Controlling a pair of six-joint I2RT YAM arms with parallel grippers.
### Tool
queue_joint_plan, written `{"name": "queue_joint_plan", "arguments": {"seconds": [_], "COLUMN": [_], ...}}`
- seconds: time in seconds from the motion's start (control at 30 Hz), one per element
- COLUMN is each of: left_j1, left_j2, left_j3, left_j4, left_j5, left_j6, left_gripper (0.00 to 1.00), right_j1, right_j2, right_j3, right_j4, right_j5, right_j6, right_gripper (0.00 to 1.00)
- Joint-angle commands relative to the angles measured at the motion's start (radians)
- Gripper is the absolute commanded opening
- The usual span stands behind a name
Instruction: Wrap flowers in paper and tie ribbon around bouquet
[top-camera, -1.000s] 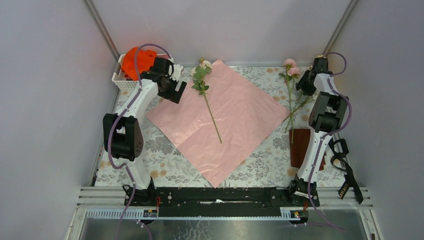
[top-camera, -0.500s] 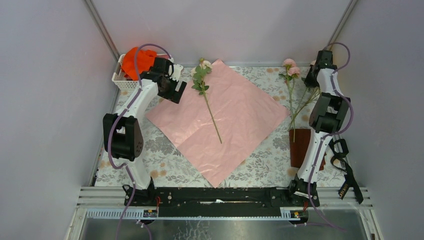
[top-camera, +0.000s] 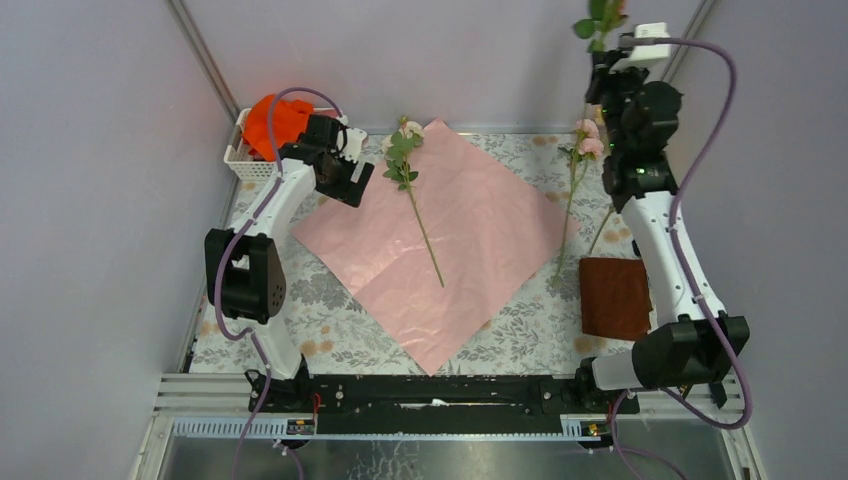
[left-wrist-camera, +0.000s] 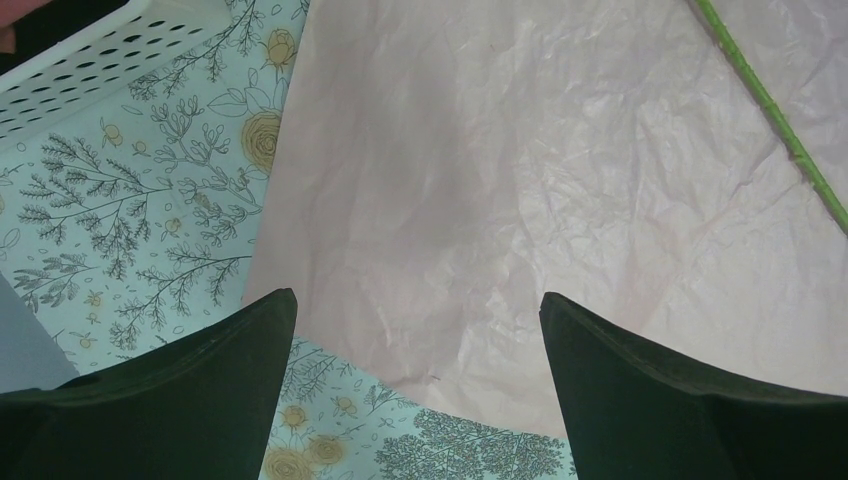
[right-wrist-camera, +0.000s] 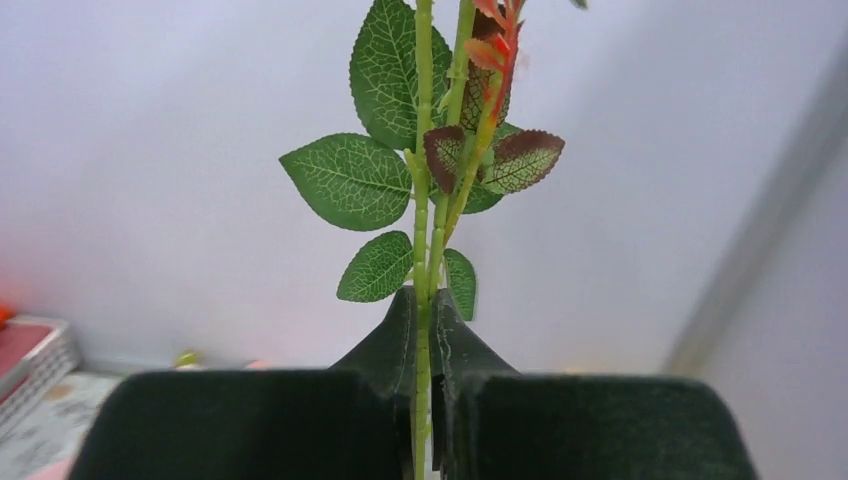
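1. Right gripper (right-wrist-camera: 425, 310) clenched on one flower (right-wrist-camera: 420, 150), its branching stem pinched, held high at back right.
2. I'd carry it over slowly, stem hanging straight, and lay it beside the single flower (top-camera: 415, 200) on the paper (top-camera: 480, 230).
3. Left gripper (left-wrist-camera: 415, 296) hangs released over the paper's left corner.

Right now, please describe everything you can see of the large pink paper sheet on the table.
The large pale pink paper sheet is thin, square and finely wrinkled. It lies flat, turned like a diamond, on the flower-printed tablecloth. One green-stemmed flower lies across it, its bloom at the far corner. The open left claw hangs over its left edge; contact cannot be judged.
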Motion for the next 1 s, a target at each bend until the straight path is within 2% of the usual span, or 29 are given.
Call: {"name": "queue_joint_plan", "arguments": {"seconds": [0.0,0.07,0.13,0.3,0.4,0.47,0.5,0.53,0.57,0.6,0.67,0.77,0.83,0.9,0.97], "left_j1": [0.0,0.0,0.0,0.0,0.0,0.001,0.001,0.002,0.001,0.002,0.001,0.001,0.002,0.001,0.001], "left_j2": [-0.054,-0.055,-0.052,-0.053,-0.06,-0.063,-0.063,-0.065,-0.065,-0.066,-0.065,-0.062,-0.06,-0.059,-0.058], "left_j3": [-0.014,-0.013,-0.01,-0.017,-0.029,-0.033,-0.035,-0.038,-0.041,-0.045,-0.051,-0.054,-0.053,-0.051,-0.05], "left_j4": [0.02,0.021,0.021,0.021,0.021,0.021,0.021,0.023,0.027,0.031,0.034,0.034,0.034,0.035,0.035], "left_j5": [0.006,-0.001,-0.005,-0.01,-0.011,-0.011,-0.013,-0.014,-0.015,-0.015,-0.015,-0.016,-0.015,-0.015,-0.016], "left_j6": [0.002,0.003,0.004,0.002,0.005,0.009,0.01,0.012,0.012,0.013,0.016,0.015,0.016,0.016,0.016], "left_gripper": [0.99,0.99,0.99,0.99,0.99,0.99,0.99,0.99,0.99,0.99,0.99,0.99,0.99,0.99,0.99], "right_j1": [0.08,0.116,0.197,0.402,0.455,0.467,0.467,0.466,0.462,0.457,0.421,0.293,0.191,0.092,0.004], "right_j2": [0.052,0.093,0.157,0.357,0.532,0.647,0.709,0.767,0.816,0.85,0.836,0.681,0.621,0.63,0.692], "right_j3": [-0.065,-0.006,0.038,0.089,0.193,0.333,0.426,0.529,0.63,0.711,0.726,0.457,0.333,0.294,0.324], "right_j4": [0.096,0.005,-0.066,-0.132,-0.198,-0.319,-0.42,-0.535,-0.65,-0.751,-0.833,-0.693,-0.655,-0.689,-0.76], "right_j5": [-0.121,-0.326,-0.398,-0.359,-0.334,-0.319,-0.314,-0.278,-0.22,-0.156,-0.026,-0.016,0.019,0.026,-0.01], "right_j6": [0.032,0.182,0.312,0.449,0.439,0.419,0.4,0.372,0.341,0.308,0.278,0.304,0.315,0.315,0.311], "right_gripper": [0.0,0.0,0.0,0.0,0.0,0.0,0.06,0.25,0.51,0.59,0.66,0.7,0.71,0.75,0.87]}}
